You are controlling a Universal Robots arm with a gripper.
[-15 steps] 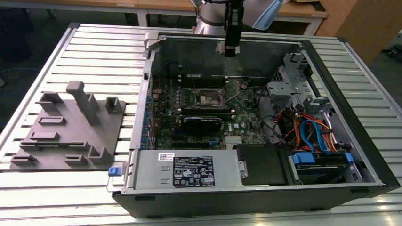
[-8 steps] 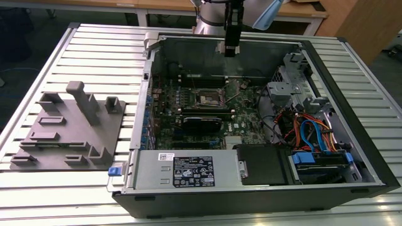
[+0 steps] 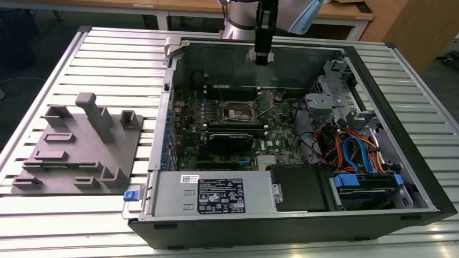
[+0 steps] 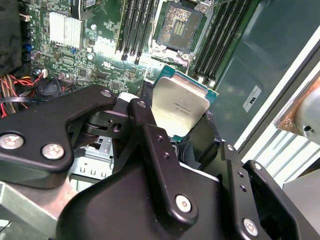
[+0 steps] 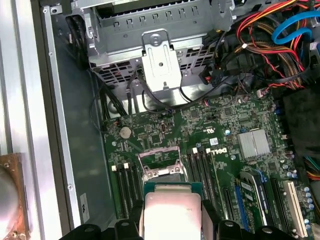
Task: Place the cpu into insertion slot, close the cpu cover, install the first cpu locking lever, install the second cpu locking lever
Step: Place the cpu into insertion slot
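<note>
My gripper (image 3: 262, 55) hangs over the back of the open computer case, shut on the cpu (image 4: 181, 106), a flat silver-topped square with a green edge. The chip sits between the black fingers (image 4: 148, 131), also seen in the first wrist view as the cpu (image 5: 170, 210). The insertion slot (image 3: 239, 112) lies on the green board below and ahead of the chip, apart from it. Its dark contact field is uncovered in the second wrist view, insertion slot (image 4: 178, 24), inside a silvery rim (image 5: 159, 156). I cannot tell the cpu cover apart from that rim.
Black memory slots (image 4: 134, 27) flank the socket. A metal drive cage (image 5: 160, 50) and bundles of red, orange and blue cables (image 3: 355, 153) fill the case's side at the exterior view's right. A grey fixture plate (image 3: 75, 148) rests on the slatted table (image 3: 115, 54).
</note>
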